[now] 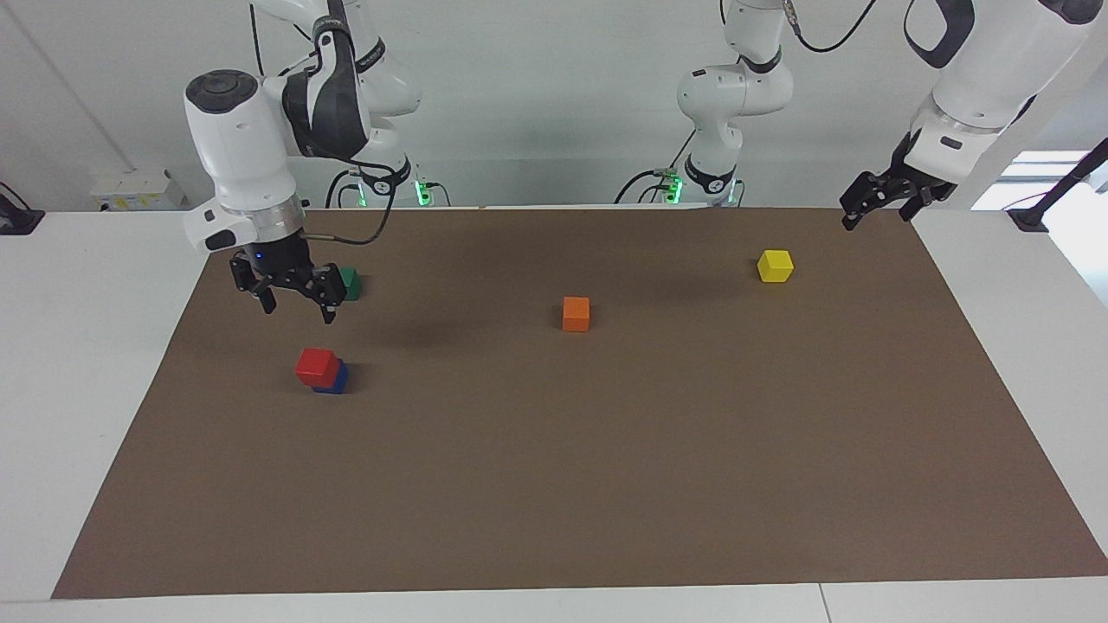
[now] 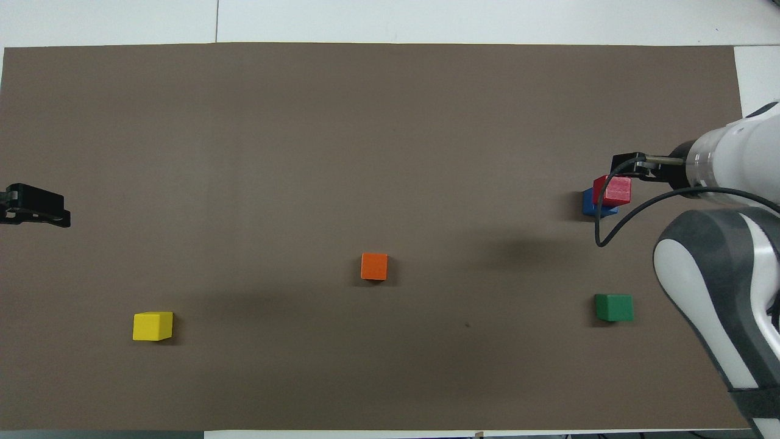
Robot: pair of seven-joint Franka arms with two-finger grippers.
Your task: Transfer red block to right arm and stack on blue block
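Observation:
The red block (image 1: 316, 366) (image 2: 613, 189) rests on top of the blue block (image 1: 335, 379) (image 2: 591, 203), set a little askew, toward the right arm's end of the brown mat. My right gripper (image 1: 297, 305) (image 2: 627, 166) hangs open in the air above the stack, holding nothing and clear of the red block. My left gripper (image 1: 876, 211) (image 2: 36, 205) waits open and empty over the mat's edge at the left arm's end.
A green cube (image 1: 348, 283) (image 2: 613, 307) sits nearer the robots than the stack. An orange cube (image 1: 576, 313) (image 2: 374, 266) lies mid-mat and a yellow cube (image 1: 775, 266) (image 2: 152, 325) toward the left arm's end. The right arm's black cable (image 2: 609, 225) loops over the mat.

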